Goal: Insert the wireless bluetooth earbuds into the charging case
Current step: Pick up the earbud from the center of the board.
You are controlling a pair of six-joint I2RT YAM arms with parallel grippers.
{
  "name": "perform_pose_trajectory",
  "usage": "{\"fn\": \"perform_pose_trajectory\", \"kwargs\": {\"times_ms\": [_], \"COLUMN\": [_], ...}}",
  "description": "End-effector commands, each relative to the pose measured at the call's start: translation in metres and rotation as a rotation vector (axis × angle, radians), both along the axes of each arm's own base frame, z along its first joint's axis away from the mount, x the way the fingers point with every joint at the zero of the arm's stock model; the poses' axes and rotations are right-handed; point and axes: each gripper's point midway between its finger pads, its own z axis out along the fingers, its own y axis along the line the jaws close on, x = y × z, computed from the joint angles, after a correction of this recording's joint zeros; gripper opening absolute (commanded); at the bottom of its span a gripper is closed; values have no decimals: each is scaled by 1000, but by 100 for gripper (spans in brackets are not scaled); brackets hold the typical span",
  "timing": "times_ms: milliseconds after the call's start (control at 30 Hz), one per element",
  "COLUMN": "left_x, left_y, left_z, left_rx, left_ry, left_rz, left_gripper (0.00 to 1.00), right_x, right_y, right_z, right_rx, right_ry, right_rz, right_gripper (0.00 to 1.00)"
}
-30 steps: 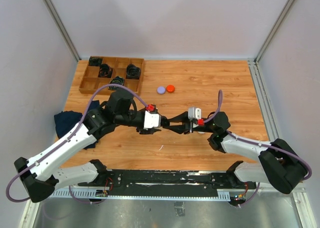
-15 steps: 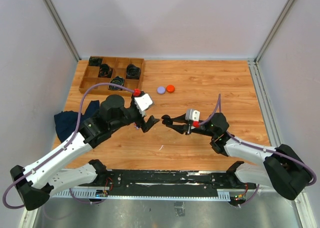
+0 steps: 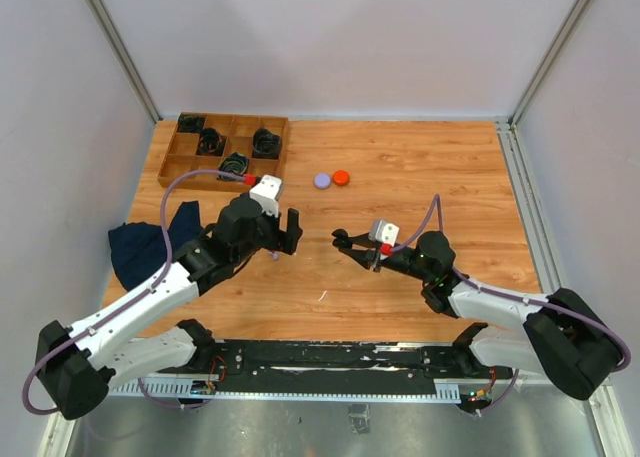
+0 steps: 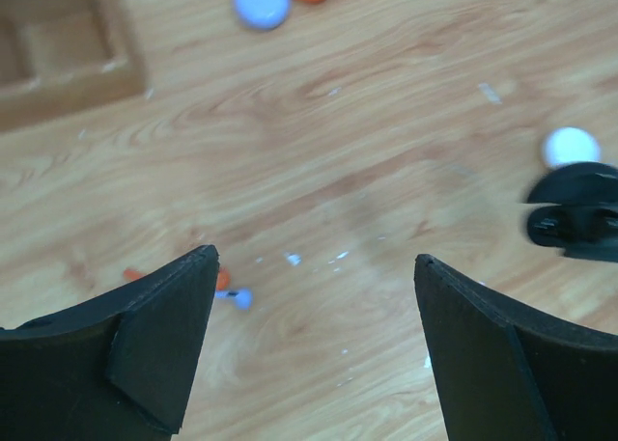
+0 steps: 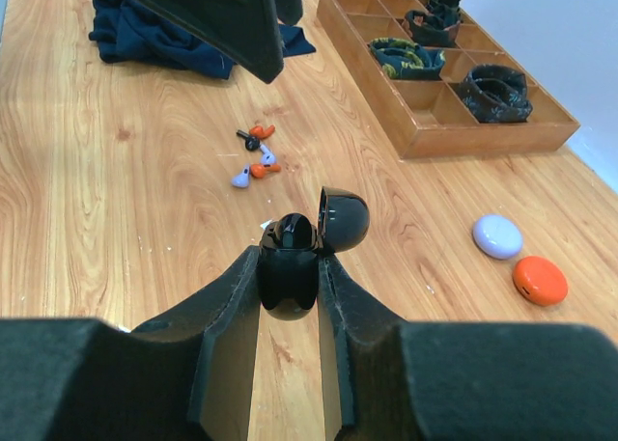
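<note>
From above, the left gripper (image 3: 290,227) is seen spread wide and empty, facing the right gripper (image 3: 343,240). At the left wrist, loose earbuds (image 4: 230,289) are seen on the counter (image 4: 386,171), just beside the gripper's left finger. At the right wrist, an open black charging case (image 5: 292,243) is clamped in the gripper. The earbuds lie ahead to its left, and a purple round case (image 5: 497,236) and an orange round case (image 5: 540,280) lie ahead to its right.

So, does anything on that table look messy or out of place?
A little. A few tiny earbuds, orange, purple and dark, lie scattered loose on the table rather than in a case. A dark blue cloth sits crumpled at its left edge. Nothing looks broken or spilled.
</note>
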Motion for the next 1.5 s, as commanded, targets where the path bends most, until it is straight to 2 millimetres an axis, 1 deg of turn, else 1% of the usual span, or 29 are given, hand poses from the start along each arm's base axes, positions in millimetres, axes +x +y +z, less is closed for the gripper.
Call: {"fn": "perform_pose_trajectory", "kwargs": {"times_ms": [0,167,367,600,733,933,1033,1133,1267,1467], "left_x": [12,15,12,26,34,39,36,27,12,6], "left_y": [39,68,86,93,99,97,95,88,74,54], "left_z": [-32,-73,-115,-145,-157,-172,-177,-180,-175,-154], "left_rx": [-36,-63,-37,-61,-76,-67,-59,-63,-111,-138], "left_ry": [110,255,384,427,447,479,508,571,644,623], "left_rz": [226,359,445,487,523,505,493,460,399,320], "left_gripper": [87,86,85,81,77,71,70,66,63,61], "right_x": [7,7,9,7,7,8,7,8,7,7], "right_y": [-5,-4,-5,-1,-1,-1,-1,-1,0,0], "right_z": [-4,-10,-17,-21,-23,-26,-27,-27,-27,-26], "right_rx": [7,21,8,0,-8,-17,-19,-19,-20,-19], "right_ry": [-20,-10,-3,10,9,13,15,13,13,12], "right_rz": [-37,-34,-45,-22,-23,-23,-19,-19,-16,-13], "right_gripper": [11,11,11,11,11,11,11,11,11,11]}}
